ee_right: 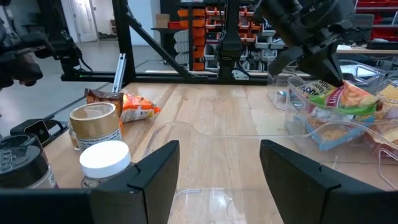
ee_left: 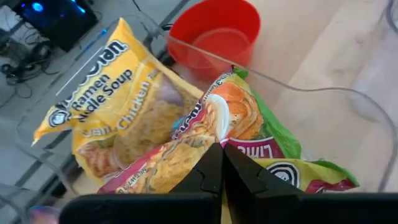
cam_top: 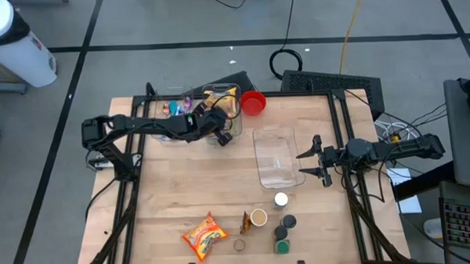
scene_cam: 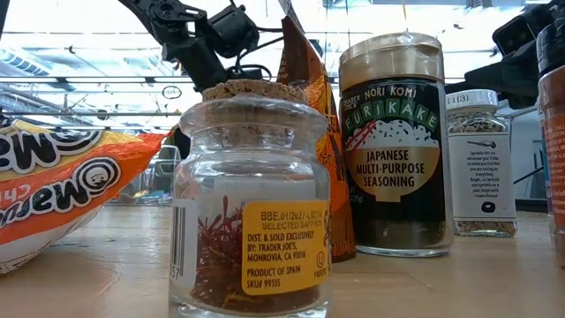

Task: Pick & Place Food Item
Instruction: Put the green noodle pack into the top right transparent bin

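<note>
Wooden desk (cam_top: 182, 189) fills the overhead view, set on a grey floor crossed by dark tape lines. Nearest the front edge stand the groceries: an orange snack bag (cam_top: 204, 234), a cork-stopped saffron jar (scene_cam: 250, 199), a jar of nori komi seasoning (scene_cam: 394, 146) and a small white-capped spice jar (ee_right: 104, 163). Beyond them, mid-desk, an empty clear tray (cam_top: 276, 156) lies in front of the right tool (ee_right: 219, 163), which hovers low at the right side with its fingers partly open and nothing between them. Farthest back, near a red cup (cam_top: 253, 102), sits a clear bin (cam_top: 218, 92) holding ramen packets. The left tool (ee_left: 222, 160) reaches into that bin, its fingers closed at the middle of the printed face of a green-and-orange ramen packet (ee_left: 249, 134); a yellow chicken ramen packet (ee_left: 115, 102) lies just beside it.

The packet looks light, with a thin, crinkly, slippery wrapper over a brittle noodle block. A pinch on the seam or loose film should carry it, though it will likely swing and could slide free. Squeezing the block itself would risk cracking the noodles, so the sealed edge seems the better hold.
</note>
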`<state>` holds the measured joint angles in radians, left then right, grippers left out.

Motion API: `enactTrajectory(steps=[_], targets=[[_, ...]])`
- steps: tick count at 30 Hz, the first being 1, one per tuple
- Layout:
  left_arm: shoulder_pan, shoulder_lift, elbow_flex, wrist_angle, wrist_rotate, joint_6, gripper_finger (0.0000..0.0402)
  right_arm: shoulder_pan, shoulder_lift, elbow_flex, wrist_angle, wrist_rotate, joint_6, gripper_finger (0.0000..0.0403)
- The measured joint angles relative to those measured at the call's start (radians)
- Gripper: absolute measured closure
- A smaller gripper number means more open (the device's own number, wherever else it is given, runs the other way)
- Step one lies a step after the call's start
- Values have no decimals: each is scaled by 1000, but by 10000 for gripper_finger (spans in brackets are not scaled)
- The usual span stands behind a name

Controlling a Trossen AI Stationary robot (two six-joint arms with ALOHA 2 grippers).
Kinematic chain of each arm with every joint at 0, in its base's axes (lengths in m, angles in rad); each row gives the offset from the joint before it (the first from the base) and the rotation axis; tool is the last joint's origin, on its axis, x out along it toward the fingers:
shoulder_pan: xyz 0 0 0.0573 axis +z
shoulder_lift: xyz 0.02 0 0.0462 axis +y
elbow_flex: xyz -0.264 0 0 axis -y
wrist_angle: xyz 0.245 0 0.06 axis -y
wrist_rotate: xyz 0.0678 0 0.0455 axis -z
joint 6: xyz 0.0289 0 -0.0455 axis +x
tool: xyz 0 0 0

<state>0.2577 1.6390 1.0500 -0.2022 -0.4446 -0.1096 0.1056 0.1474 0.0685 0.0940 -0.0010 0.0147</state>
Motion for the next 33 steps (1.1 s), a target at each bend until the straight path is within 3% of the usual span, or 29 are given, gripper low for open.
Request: enactTrajectory(steps=[5,10,15,20,24,27,33], targets=[[0,0,0,-4,1,-44,354,0,0,0,0,0,0,186],[0,0,0,-6,1,-77,288,0,0,0,0,0,0,184],[0,-21,0,-6,1,3,214,0,0,0,0,0,0,187],[-6,-84,1,28,1,15,169,0,0,0,0,0,0,184],[-7,-119,1,40,5,-25,159,0,0,0,0,0,0,184],[11,-110,1,21,89,-32,166,0,0,0,0,0,0,187],[56,-70,1,0,277,-121,225,0,0,0,0,0,0,185]])
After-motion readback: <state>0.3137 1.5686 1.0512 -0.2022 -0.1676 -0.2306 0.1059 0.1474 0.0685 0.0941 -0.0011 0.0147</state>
